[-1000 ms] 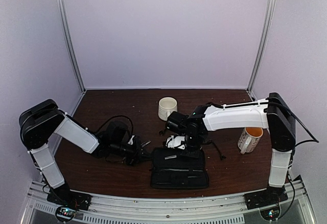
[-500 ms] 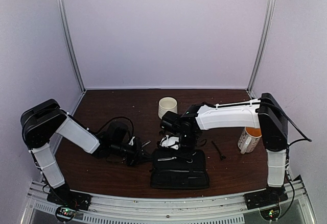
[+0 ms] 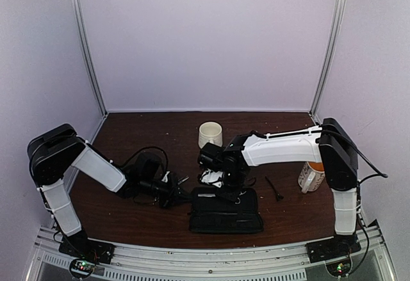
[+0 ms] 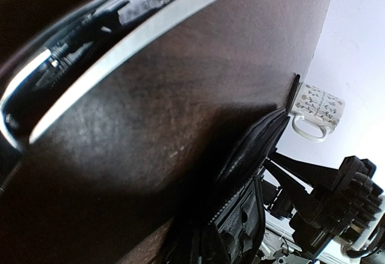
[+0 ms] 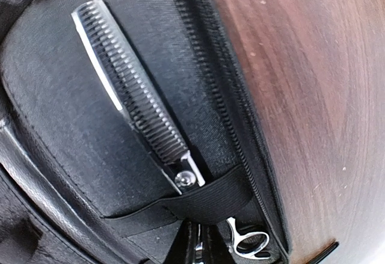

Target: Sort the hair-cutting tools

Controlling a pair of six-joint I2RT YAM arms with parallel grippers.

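- Black case (image 3: 224, 214) lies flat nearest the front edge of the table (image 3: 141, 127), between the two arm bases, with open wood on either side
- Toothed scissors (image 5: 135, 104) lie on the case, pivot end tucked under an elastic strap (image 5: 198, 201), close to the zip edge
- Right gripper (image 3: 221, 182) hangs over the case's far edge, jaws closed
- Left gripper (image 3: 172, 190) sits just left of the case, jaws closed; whether it grips anything cannot be told
- Hair clip (image 3: 274, 189) lies alone between the case and the yellow-lined mug (image 3: 312, 175)
- White mug (image 3: 209, 134) stands farthest back, open wood around it
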